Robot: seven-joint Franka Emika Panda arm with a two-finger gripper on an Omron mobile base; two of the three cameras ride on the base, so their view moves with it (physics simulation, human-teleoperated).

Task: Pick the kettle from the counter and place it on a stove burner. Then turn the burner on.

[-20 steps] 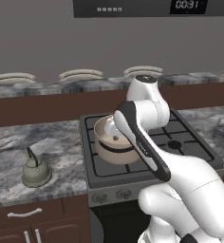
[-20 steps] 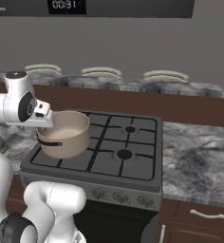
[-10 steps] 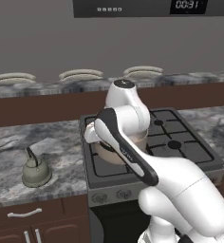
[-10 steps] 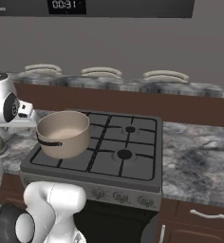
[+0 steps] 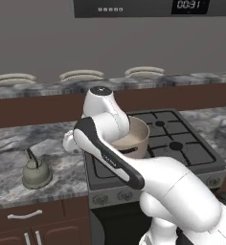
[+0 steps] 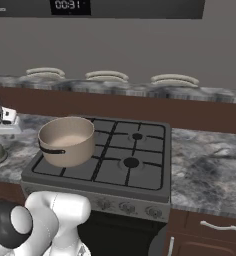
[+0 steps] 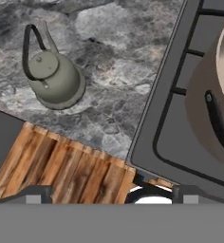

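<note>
On the counter (image 5: pixel 9 177) left of the stove, the kettle (image 5: pixel 36 171) stands upright, well apart from the spread, empty pincer (image 7: pixel 111 192). Its thin arched handle (image 7: pixel 31 47) could slip free if the jaws close off-centre, and the big pot (image 6: pixel 66 141) crowds one front burner (image 6: pixel 131 162).

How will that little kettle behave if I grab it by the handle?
The kettle looks like rigid metal, so it probably won't flex. Its thin arched handle may let the squat body swing or slip between the fingers. Its wide base suggests it won't tip easily on the counter.
</note>
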